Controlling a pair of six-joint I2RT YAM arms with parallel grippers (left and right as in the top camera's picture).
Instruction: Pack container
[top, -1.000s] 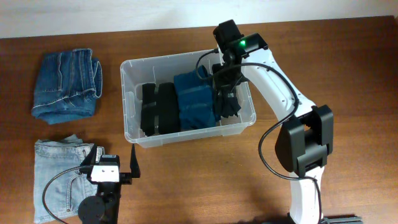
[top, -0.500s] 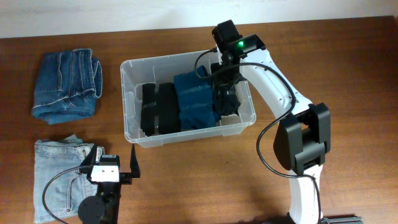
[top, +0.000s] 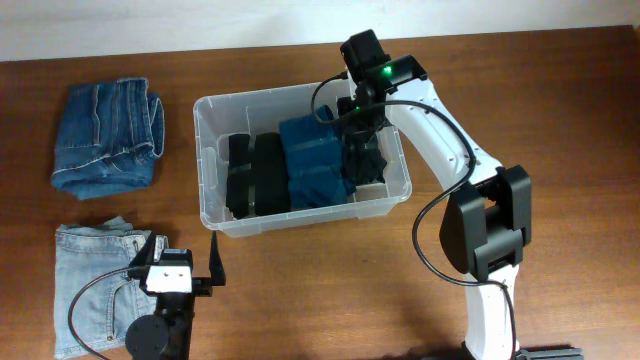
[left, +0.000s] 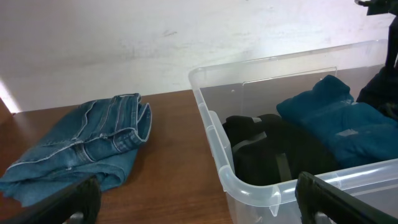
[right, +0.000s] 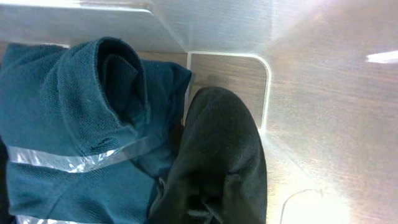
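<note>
The clear plastic container (top: 199, 150) stands mid-table and holds folded black clothes (top: 254, 175) on its left and a folded teal garment (top: 314, 160) in the middle. My right gripper (top: 362, 128) reaches down into the container's right end and is shut on a black garment (top: 366, 160), which bunches beside the teal one. In the right wrist view the black garment (right: 221, 155) hides the fingers, with the teal garment (right: 74, 124) to its left. My left gripper (top: 178, 264) is open and empty at the front left, outside the container (left: 211, 127).
Folded dark blue jeans (top: 106, 136) lie at the far left and also show in the left wrist view (left: 87, 146). Light blue jeans (top: 92, 285) lie at the front left, under the left arm's base. The right arm arches over the container's right rim.
The black garment was already bunched in the container's right end a second ago. It has hardly moved and still bunches there. The left arm has not moved.
</note>
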